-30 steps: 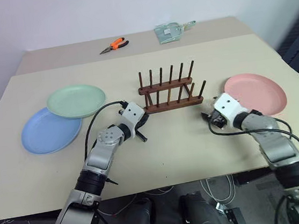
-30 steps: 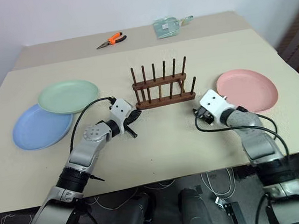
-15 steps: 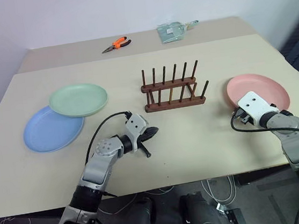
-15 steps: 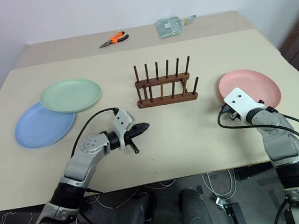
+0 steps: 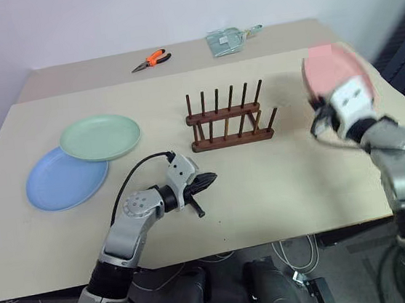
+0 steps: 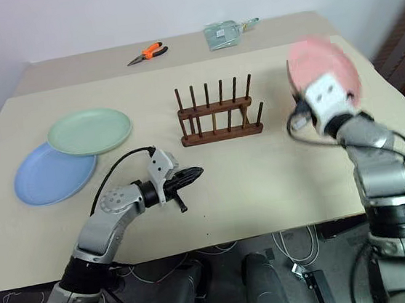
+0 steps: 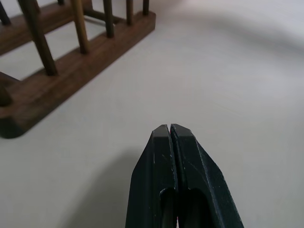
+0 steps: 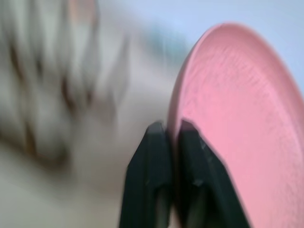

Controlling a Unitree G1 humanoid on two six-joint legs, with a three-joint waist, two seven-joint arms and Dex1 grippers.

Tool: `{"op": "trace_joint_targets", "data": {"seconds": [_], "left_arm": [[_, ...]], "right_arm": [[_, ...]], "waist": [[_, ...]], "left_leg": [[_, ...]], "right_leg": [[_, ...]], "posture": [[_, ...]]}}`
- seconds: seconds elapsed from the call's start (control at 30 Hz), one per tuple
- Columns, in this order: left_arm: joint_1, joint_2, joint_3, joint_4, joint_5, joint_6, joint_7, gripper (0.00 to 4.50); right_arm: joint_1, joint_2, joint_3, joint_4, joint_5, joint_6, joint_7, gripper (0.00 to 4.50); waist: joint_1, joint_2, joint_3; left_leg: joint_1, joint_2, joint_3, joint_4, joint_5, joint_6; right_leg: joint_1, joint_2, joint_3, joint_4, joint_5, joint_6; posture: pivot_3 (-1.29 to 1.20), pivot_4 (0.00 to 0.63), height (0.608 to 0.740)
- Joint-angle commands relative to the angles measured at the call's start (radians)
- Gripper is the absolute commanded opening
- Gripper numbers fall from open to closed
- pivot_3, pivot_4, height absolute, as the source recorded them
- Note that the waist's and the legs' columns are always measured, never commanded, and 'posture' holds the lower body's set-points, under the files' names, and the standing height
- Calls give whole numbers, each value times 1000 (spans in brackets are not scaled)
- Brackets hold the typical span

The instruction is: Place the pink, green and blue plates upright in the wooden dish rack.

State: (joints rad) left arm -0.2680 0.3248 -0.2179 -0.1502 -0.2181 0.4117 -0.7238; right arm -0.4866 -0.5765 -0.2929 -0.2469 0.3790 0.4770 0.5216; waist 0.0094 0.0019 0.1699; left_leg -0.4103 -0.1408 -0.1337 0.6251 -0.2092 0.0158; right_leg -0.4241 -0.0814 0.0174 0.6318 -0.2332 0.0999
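Gripping round matte pink plate

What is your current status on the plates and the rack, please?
Right gripper shut on pink plate, lifted off table. Left gripper shut, empty. Green plate overlapping blue plate, both flat. Dish rack empty, approach unobstructed.

The wooden dish rack stands mid-table. Well to its left lie two plates, one plate overlapping the near plate from behind. Right of the rack, a third plate is up off the table in the right gripper. The left gripper sits in front of the rack. Pliers and a packet lie at the far edge.
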Motion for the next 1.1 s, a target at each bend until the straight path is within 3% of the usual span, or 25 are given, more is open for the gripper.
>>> {"op": "trace_joint_targets", "data": {"seconds": [0.03,0.13,0.27,0.77,1.1], "left_arm": [[1,12,37,-35,-27,-8,-2,0],[-3,13,50,-37,-38,-10,3,0],[2,14,52,-48,-42,-9,7,0],[24,14,35,-78,-46,-1,10,0],[38,19,33,-93,-42,2,12,0]], "right_arm": [[-58,44,-120,-130,375,195,-1,47],[-89,88,-149,-138,560,284,-67,47],[-90,102,-131,-113,635,324,-95,47],[-160,101,-114,131,690,343,-67,47],[-172,94,-118,156,732,346,-65,47]], "waist": [[9,-2,0],[14,-3,0],[13,-2,0],[3,-1,0],[3,-1,0]], "left_leg": [[0,0,-1,-1,0,0],[0,-1,-2,-1,-1,1],[-2,-2,0,0,-1,2],[-2,-1,0,-2,-1,2],[-2,-1,0,-2,-1,2]], "right_leg": [[0,0,-1,-1,0,0],[2,-1,-2,-3,0,-1],[-1,-2,-1,-2,-2,-3],[-2,-2,0,-2,0,-1],[-2,-2,0,-2,0,-1]], "posture": [[0,150,729],[0,150,729],[0,150,729],[0,150,729],[0,150,729]]}}
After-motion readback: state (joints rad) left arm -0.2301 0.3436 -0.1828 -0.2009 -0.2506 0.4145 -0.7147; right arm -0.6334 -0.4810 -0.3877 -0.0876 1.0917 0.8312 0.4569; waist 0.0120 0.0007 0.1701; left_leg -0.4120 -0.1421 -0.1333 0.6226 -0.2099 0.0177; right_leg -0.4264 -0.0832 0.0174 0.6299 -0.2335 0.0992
